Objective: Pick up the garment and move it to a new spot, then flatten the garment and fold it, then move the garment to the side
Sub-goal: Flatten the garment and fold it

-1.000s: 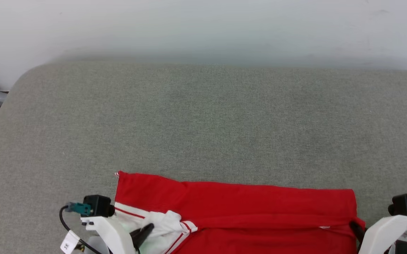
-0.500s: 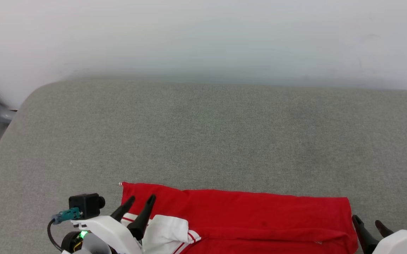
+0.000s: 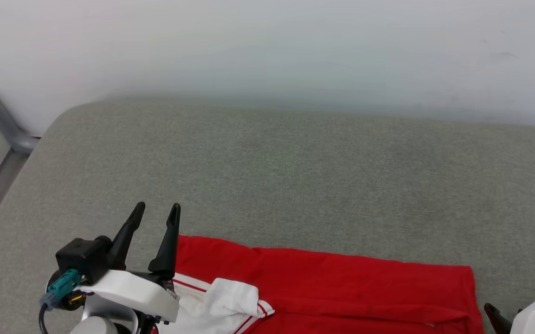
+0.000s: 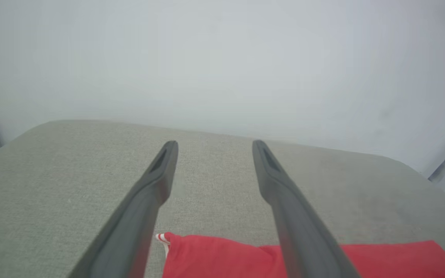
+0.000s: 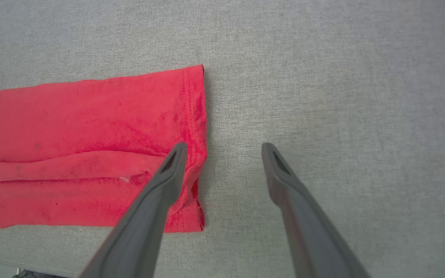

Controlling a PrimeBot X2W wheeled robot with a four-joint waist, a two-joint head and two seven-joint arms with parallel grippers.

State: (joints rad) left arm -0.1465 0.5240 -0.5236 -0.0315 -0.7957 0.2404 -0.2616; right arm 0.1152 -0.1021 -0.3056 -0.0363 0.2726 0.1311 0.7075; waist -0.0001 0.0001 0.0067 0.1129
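The garment (image 3: 341,283), a red shirt with a white striped-trim sleeve (image 3: 221,301), lies folded into a long band along the near edge of the grey cushion. My left gripper (image 3: 158,209) hovers open over its left end, fingers raised and nothing between them; in the left wrist view the left gripper (image 4: 211,146) points across the cushion with the garment (image 4: 222,258) below. My right gripper (image 5: 224,147) stands open and empty above the garment's right hem (image 5: 197,116), its left finger over the cloth. In the head view one dark right fingertip (image 3: 494,315) shows at the lower right.
The grey cushioned surface (image 3: 286,176) stretches far beyond the garment to a white wall (image 3: 267,46). A grey metal frame (image 3: 3,134) runs along the left edge of the cushion.
Both grippers have opened and let go of the garment, which now lies flat. The left gripper has lifted, its fingers pointing up and away. The head camera has shifted a little.
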